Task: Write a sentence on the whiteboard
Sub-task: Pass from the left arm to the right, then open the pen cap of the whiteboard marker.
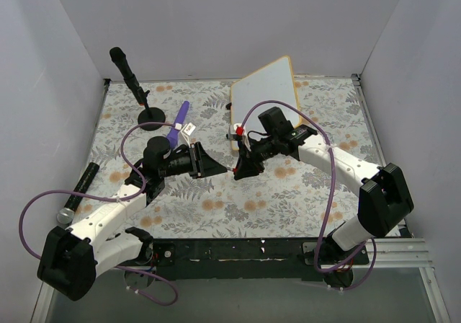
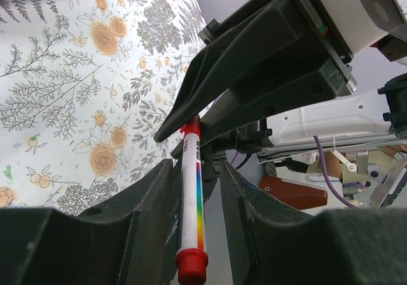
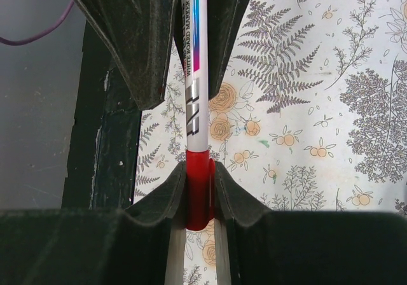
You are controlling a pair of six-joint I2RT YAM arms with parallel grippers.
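The right jaws are almost closed and press from both sides on the red end of a white whiteboard marker with a rainbow stripe (image 3: pixel 194 75). The left jaws are a little open around the body of the marker. One finger (image 2: pixel 146 208) seems to lie against it, and on the other side a thin gap shows. The rectangular white whiteboard with a yellow-orange rim (image 1: pixel 263 92) stands tilted at the far side of the flower-patterned counter (image 1: pixel 288 200), just behind the right jaws.

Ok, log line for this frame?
right jaws: shut on marker, red end | left jaws: around barrel, grip unclear | whiteboard: tilted at rear, no writing visible
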